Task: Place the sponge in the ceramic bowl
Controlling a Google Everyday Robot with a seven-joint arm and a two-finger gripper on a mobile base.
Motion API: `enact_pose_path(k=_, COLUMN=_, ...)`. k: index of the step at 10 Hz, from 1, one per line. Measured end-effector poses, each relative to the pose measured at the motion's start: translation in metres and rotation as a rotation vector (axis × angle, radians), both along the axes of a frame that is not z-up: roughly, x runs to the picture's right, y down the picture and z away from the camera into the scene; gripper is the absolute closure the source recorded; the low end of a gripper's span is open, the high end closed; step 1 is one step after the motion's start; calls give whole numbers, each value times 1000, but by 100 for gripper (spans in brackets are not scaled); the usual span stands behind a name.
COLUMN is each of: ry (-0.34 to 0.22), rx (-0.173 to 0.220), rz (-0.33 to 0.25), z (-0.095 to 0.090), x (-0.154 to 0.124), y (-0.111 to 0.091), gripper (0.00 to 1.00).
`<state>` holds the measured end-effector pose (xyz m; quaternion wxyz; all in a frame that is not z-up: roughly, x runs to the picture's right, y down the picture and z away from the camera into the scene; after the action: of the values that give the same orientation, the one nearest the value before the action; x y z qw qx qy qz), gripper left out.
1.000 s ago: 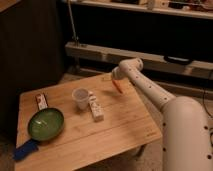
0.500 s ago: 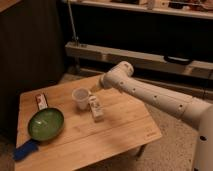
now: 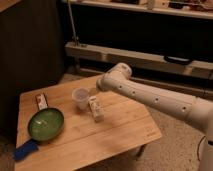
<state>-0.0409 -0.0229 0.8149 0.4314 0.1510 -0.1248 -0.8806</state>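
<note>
The sponge (image 3: 25,149) is a small blue block lying at the front left corner of the wooden table (image 3: 120,130). Just behind it sits the ceramic bowl (image 3: 46,123), green, round and shallow, with nothing blue in it. My gripper (image 3: 98,89) hangs at the end of the white arm (image 3: 150,97), over the middle of the table between the plastic cup and a white box. It is far to the right of the sponge and the bowl.
A translucent white cup (image 3: 80,97) stands mid-table with a white box (image 3: 95,107) right beside it. A white-and-red box (image 3: 41,101) lies behind the bowl. Dark shelving (image 3: 140,55) runs behind the table.
The arm has swung left and higher over the table, bringing the gripper from the far right edge to just above the cup and box. Sponge and bowl have not moved.
</note>
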Motion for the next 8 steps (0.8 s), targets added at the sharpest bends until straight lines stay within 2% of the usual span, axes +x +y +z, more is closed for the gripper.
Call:
enact_pose_path(k=1, ry=-32, rx=17, rz=-25, z=-6, x=-5, y=0, gripper=20)
enact_pose_path(k=3, ry=-119, rx=64, rz=-112, z=-35, x=-21, y=10, gripper=20)
enact_pose_path(k=8, ry=-298, rx=164, rz=-408, z=-125, x=-92, y=71, gripper=20)
